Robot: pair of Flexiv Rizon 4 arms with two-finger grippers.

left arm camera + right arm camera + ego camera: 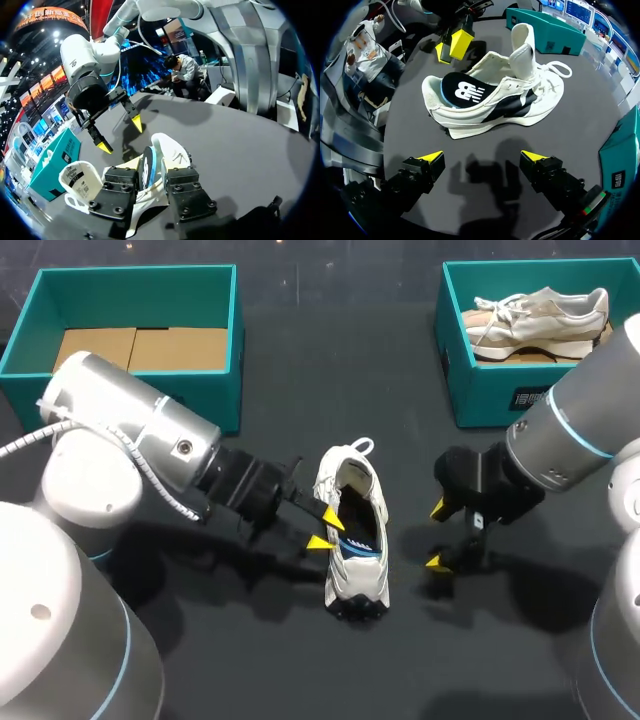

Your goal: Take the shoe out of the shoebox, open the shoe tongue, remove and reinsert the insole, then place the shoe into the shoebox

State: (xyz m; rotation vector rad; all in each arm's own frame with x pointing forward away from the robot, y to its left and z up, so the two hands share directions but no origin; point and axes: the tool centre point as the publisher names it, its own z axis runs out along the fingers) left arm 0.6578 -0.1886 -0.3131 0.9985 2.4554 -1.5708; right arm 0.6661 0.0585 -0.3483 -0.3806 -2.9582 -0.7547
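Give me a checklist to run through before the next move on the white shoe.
1. Shoe upright, between both grippers: ok.
2. Tongue pulled up: ok.
3. Insole fully seated at the heel: cannot tell.
4. Left gripper has a grip on the shoe's side: no.
5. Right gripper open and empty: ok.
6. Empty shoebox free to take the shoe: ok.

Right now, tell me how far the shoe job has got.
Done: shoe is out on the table, tongue raised. In hand: insole rides up at the heel, left gripper at the shoe's side; right gripper hangs clear, jaws open. Still to do: seat the insole, put the shoe in the empty shoebox.
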